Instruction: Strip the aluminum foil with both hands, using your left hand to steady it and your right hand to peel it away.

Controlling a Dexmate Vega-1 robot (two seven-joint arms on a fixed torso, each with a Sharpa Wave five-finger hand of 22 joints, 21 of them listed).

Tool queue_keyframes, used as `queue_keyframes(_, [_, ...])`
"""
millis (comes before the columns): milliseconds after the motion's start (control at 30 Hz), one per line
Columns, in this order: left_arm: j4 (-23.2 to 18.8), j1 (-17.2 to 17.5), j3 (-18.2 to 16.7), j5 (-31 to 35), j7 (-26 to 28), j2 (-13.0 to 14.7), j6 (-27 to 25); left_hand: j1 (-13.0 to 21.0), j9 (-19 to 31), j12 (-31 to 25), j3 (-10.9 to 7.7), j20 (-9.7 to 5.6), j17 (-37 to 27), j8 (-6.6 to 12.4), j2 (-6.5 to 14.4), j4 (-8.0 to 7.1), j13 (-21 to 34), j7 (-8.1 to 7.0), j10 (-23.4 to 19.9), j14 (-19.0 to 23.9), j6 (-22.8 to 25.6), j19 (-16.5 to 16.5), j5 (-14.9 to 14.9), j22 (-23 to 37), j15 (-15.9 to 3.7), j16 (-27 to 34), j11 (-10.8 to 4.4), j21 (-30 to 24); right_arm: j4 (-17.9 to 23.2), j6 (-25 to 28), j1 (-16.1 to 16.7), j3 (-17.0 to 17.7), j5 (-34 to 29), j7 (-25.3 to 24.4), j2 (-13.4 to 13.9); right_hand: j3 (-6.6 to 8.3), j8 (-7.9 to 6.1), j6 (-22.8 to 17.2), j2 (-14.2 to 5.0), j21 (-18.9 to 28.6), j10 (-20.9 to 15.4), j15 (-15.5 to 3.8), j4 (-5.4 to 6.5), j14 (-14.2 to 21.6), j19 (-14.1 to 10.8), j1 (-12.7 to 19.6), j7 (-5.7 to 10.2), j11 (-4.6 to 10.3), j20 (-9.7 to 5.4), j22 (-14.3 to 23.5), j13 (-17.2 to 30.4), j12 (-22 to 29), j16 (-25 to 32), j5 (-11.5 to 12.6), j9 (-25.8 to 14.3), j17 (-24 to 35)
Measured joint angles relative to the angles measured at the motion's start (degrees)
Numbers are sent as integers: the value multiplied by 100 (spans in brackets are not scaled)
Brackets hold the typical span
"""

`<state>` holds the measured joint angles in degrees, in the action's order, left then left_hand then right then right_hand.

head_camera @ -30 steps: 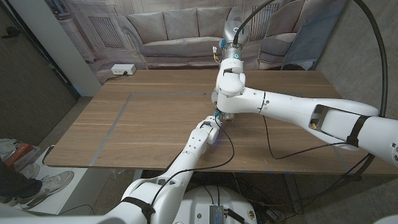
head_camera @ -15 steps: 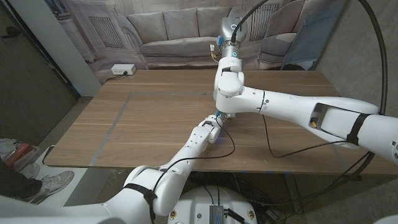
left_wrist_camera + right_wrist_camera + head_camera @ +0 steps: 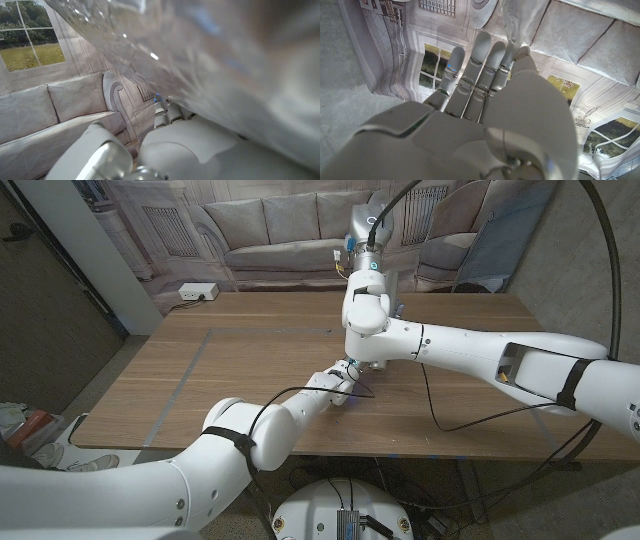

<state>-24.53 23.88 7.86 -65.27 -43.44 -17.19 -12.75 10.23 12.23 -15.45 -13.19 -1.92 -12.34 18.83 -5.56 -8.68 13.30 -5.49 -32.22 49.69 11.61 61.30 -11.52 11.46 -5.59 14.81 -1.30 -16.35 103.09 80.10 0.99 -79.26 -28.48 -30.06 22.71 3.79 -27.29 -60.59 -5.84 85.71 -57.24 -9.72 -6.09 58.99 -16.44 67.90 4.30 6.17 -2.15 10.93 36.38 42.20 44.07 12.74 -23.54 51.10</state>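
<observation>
The aluminum foil is a crinkled silver sheet that hangs close over my left hand. The hand's fingers reach up to the foil's edge, and the grip itself is hidden. In the head view my left hand sits low over the table's middle, tucked under my right forearm. My right hand is raised high above the table's far side. A narrow strip of foil rises past its straight fingertips, pinched beside the thumb.
A white power strip lies at the wooden table's back left corner. A black cable loops over the table's front right. Grey tape lines mark the table's left part. A person's shoes show on the floor at left.
My right hand has risen a little higher and to the left with the foil strip. My left arm's elbow has swung up into view at bottom left, while the left hand stays at the middle.
</observation>
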Motion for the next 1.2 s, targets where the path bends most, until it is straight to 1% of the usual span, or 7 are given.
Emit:
queue_keyframes(167, [199,-101,-169,234,-135,-62,-163,-14,0,0,7,-242,-33,0,-13,7,0,30,-102,241,112,386,1,68,-104,51,17,-188,0,-3,-5,-19,-45,12,-15,-24,1,0,-2,0,0,0,-24,0,0,2,0,0,0,0,32,-31,-44,0,-27,0])
queue_keyframes(267, [327,-181,-381,380,-166,-136,-232,-27,0,-6,6,-259,-16,26,3,7,-26,57,-200,241,330,442,0,49,-104,37,-14,-209,0,-5,-6,-30,-105,54,-18,-40,5,0,-25,0,-9,0,-8,0,0,25,0,9,0,0,33,-31,-44,0,-27,5])
queue_keyframes(500, [412,-223,-650,732,-312,-201,-280,141,7,-157,-100,18,-10,556,307,112,14,252,-937,664,1856,-89,2,-54,-283,51,-240,92,23,-6,12,-32,-220,131,-22,-56,39,0,-32,0,-31,16,8,23,0,32,0,30,0,0,31,-60,-65,19,-27,26])
queue_keyframes(600, [404,-215,-737,804,-379,-219,-300,231,57,-277,-150,31,-46,792,398,158,69,458,-1278,679,2408,-178,40,-55,-294,50,-290,113,31,-7,30,-28,-278,165,-25,-56,39,0,-31,1,-31,-9,8,49,0,31,0,30,0,1,39,-76,-87,19,-27,28])
queue_keyframes(700, [236,-88,-790,812,-390,-239,-396,306,119,-477,-219,-57,-74,981,472,165,136,601,-1682,882,2816,-132,41,-41,-353,51,-312,113,36,-7,42,-21,-308,194,-24,-72,61,-1,-31,-9,-31,-9,-8,49,0,31,-2,30,0,0,41,-76,-87,19,-27,53])
queue_keyframes(933, [-228,209,-746,688,-238,-233,-535,373,177,-644,-260,-167,-112,1110,537,206,203,652,-1946,1154,3047,-62,46,-11,-482,94,-311,113,22,-10,60,9,-349,212,-27,-110,63,-62,-31,-39,-62,-9,0,49,0,31,-2,1,0,1,67,-76,-131,19,-53,60])
queue_keyframes(1200, [-474,373,-600,505,-179,-185,-599,418,199,-644,-282,-197,-132,1086,491,228,229,664,-1945,1170,2989,-31,71,15,-442,69,-311,85,-108,-10,103,98,-512,262,-75,-110,103,-63,-31,-39,-62,-9,0,49,0,32,-2,1,0,1,77,-119,-173,18,-62,82])
